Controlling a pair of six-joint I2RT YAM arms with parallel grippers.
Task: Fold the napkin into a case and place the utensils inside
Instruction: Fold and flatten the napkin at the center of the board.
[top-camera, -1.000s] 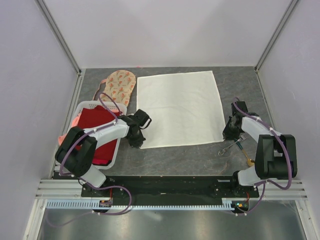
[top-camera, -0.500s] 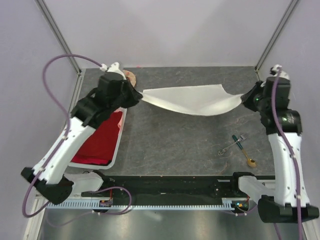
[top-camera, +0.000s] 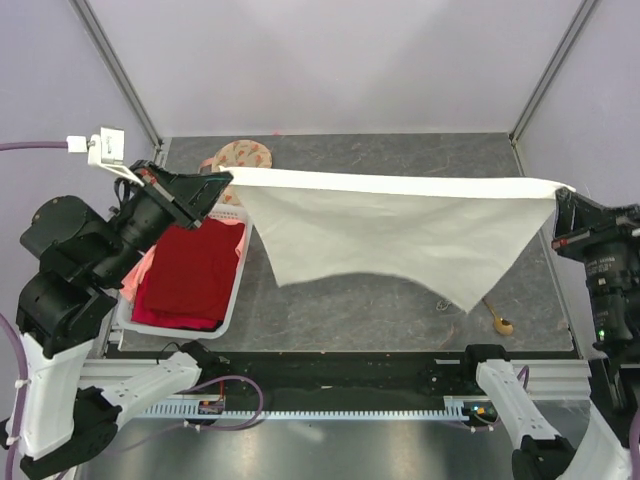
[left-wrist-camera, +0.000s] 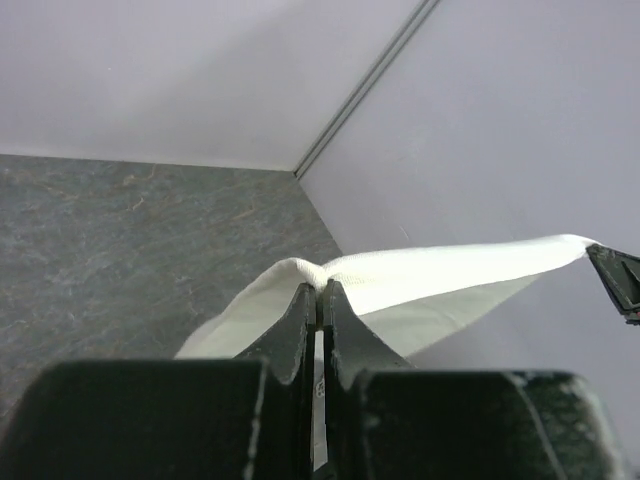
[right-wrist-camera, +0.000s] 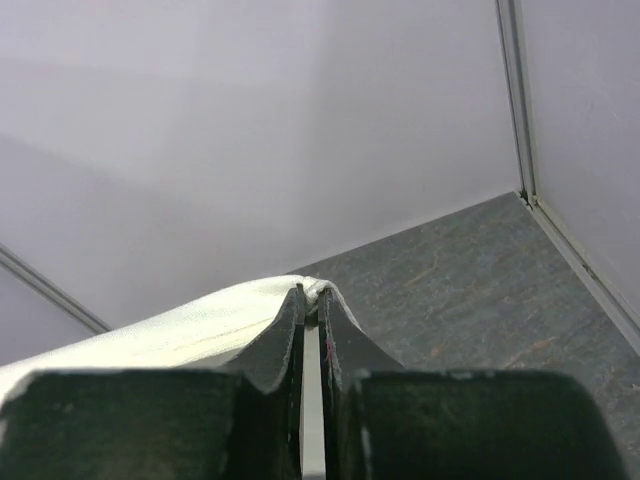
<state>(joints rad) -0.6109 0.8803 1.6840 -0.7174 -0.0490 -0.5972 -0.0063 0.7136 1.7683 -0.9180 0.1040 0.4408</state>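
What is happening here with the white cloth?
The napkin is held stretched in the air above the table. The left claw is shut on one corner and the right claw on another, so the rest hangs down between them, unfolded. A gold spoon lies on the table near the right side, with no claw near it.

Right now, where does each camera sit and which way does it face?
Top external: above and behind the bases, looking down at the table; both arms show, napkin stretched between left gripper and right gripper.
Left wrist: on the left arm, facing a far corner; own fingers pinch the napkin.
Right wrist: on the right arm, facing walls and table; own fingers pinch it.
Shared: top and left wrist both show the right gripper.
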